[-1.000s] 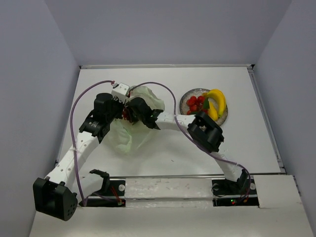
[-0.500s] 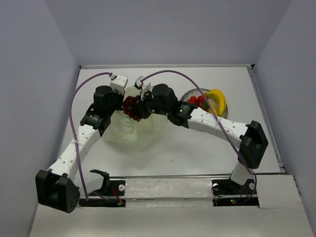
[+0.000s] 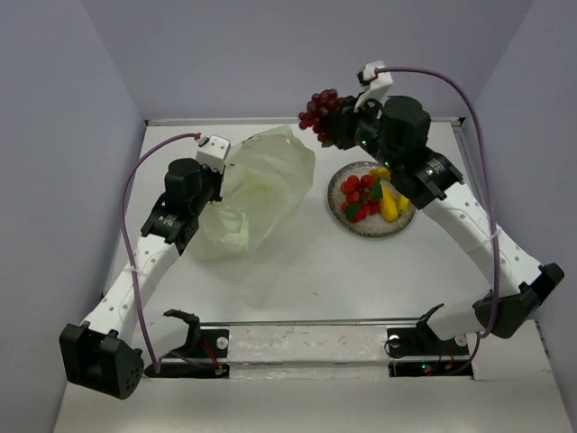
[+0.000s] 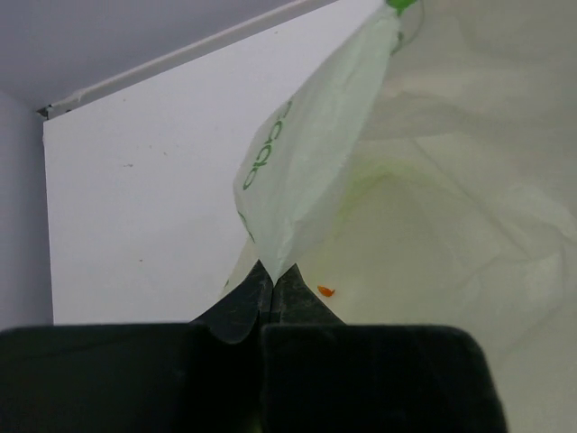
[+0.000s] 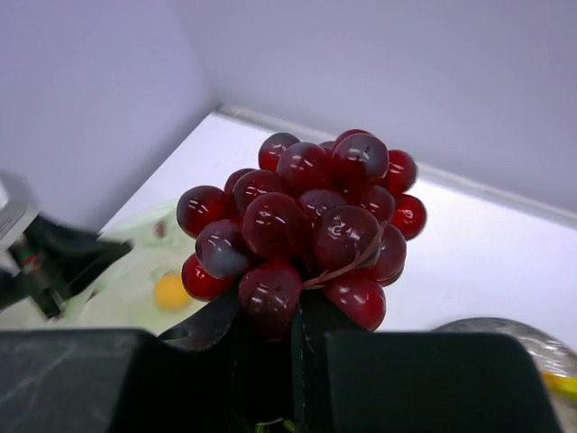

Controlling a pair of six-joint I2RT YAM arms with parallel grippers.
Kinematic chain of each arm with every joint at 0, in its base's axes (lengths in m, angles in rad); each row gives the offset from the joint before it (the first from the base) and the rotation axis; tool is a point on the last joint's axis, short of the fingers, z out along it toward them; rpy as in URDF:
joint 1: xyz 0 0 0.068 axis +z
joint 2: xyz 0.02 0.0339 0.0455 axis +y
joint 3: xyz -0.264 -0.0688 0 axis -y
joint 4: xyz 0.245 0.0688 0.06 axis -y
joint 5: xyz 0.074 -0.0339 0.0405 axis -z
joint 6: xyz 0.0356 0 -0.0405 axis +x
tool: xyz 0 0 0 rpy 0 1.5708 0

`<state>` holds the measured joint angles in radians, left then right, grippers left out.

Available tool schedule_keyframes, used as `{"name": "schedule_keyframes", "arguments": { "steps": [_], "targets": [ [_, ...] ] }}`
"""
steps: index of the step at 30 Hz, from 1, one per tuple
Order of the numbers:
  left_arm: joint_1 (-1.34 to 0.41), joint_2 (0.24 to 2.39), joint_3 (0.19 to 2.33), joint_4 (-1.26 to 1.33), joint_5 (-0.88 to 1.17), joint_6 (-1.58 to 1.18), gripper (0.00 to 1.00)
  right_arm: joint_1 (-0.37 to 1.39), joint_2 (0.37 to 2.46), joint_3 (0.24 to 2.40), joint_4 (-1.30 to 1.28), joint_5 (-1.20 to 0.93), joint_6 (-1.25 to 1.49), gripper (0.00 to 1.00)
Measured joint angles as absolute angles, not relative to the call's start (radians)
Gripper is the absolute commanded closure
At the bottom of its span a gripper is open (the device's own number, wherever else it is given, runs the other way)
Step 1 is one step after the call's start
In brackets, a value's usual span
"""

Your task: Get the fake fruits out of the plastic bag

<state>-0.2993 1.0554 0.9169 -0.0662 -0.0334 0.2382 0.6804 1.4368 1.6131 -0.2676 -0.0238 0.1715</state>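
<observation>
My right gripper (image 3: 335, 122) is shut on the dark purple grape bunch (image 3: 318, 110) and holds it high above the table's back, left of the plate; the bunch fills the right wrist view (image 5: 306, 225). My left gripper (image 3: 219, 173) is shut on the edge of the pale yellow-green plastic bag (image 3: 261, 185) and holds it up; the pinched film shows in the left wrist view (image 4: 297, 198). A yellow-orange round fruit (image 5: 170, 291) shows through the bag. The red berry cluster (image 3: 357, 194) and yellow banana (image 3: 389, 203) lie on the grey plate (image 3: 379, 229).
White table (image 3: 361, 280) with raised edges at the back and right. Grey walls close around it. The arm bases sit at the near edge. A small orange speck (image 4: 325, 290) lies inside the bag.
My right gripper pulled the grape bunch out of the bag and carried it up and to the right. The bag, still held by my left gripper, spread open toward the right.
</observation>
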Motion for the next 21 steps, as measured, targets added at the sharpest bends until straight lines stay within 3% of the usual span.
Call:
{"name": "schedule_keyframes", "arguments": {
  "steps": [8,21],
  "targets": [
    [-0.299,1.032,0.917,-0.068,-0.030,0.245,1.00,0.427,1.391,1.666,-0.376,0.145,0.128,0.99],
    [-0.299,0.984,0.907,-0.073,-0.021,0.253,1.00,0.108,1.663,1.531,-0.454,0.089,0.082,0.99]
  ]
}}
